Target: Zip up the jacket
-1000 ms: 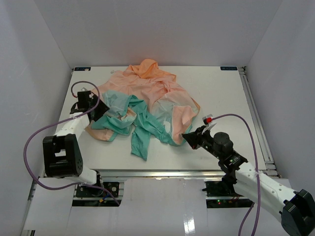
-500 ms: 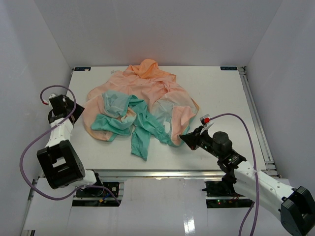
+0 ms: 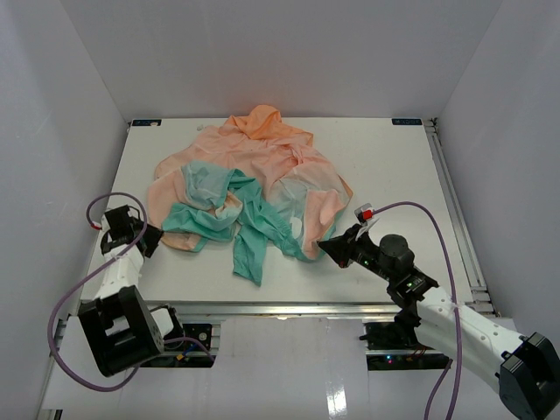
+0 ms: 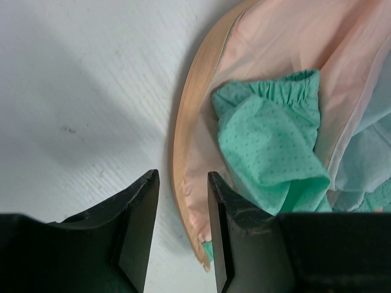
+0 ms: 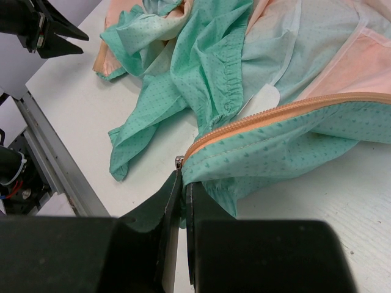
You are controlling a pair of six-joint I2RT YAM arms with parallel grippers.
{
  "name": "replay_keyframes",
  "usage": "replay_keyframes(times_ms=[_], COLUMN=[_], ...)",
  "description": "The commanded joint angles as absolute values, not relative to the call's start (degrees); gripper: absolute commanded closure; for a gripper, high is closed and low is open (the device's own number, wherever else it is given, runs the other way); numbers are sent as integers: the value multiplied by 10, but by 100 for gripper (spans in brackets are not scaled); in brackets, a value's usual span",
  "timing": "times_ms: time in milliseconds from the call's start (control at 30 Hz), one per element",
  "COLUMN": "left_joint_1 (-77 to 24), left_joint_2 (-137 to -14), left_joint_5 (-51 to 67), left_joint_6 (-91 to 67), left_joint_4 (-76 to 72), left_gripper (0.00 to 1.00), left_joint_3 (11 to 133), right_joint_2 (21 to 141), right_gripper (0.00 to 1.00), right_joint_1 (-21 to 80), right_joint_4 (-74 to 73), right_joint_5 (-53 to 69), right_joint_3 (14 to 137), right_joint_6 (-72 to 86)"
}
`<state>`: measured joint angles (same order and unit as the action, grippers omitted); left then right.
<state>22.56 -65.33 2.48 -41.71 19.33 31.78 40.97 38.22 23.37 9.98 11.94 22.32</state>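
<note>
Right hand [image 5: 182,180] pinches the jacket [image 3: 271,166] at its teal hem by the zipper [image 5: 275,114]; left hand [image 4: 181,183] hovers spread, empty. A tug could slip the thin fabric free.

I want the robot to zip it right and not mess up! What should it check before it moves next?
1. Right fingers pinching the jacket at the zipper end: ok.
2. Left fingers holding the other zipper side: not ok, they are open and hold nothing.
3. Jacket spread flat: not ok, crumpled.
4. Zipper slider found: ok, by the right fingers.
5. Left fingers close to the jacket: ok, beside the orange hem.
</note>
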Motion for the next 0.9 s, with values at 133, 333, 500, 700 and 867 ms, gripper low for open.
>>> replay_keyframes(times_ms=[133,333,500,700,867], left_joint_1=[207,196,185,185,191], left_joint_2=[-615,-656,-678,-666,-699], left_joint_5=[25,29,16,-29,-81], left_joint_6=[-447,-453,-470,-461,-408], left_joint_4=[197,171,137,145,229], left_gripper=[49,49,52,81,100], left_joint_3=[279,282,260,291,406], right_joint_2=[407,403,410,414,403], right_gripper=[92,92,92,92,92], right_joint_1=[381,381,381,381,380], right_joint_4=[258,253,255,254,249], right_joint_5=[113,107,105,105,102], right_joint_3=[132,133,134,136,135], right_joint_6=[228,224,221,221,221])
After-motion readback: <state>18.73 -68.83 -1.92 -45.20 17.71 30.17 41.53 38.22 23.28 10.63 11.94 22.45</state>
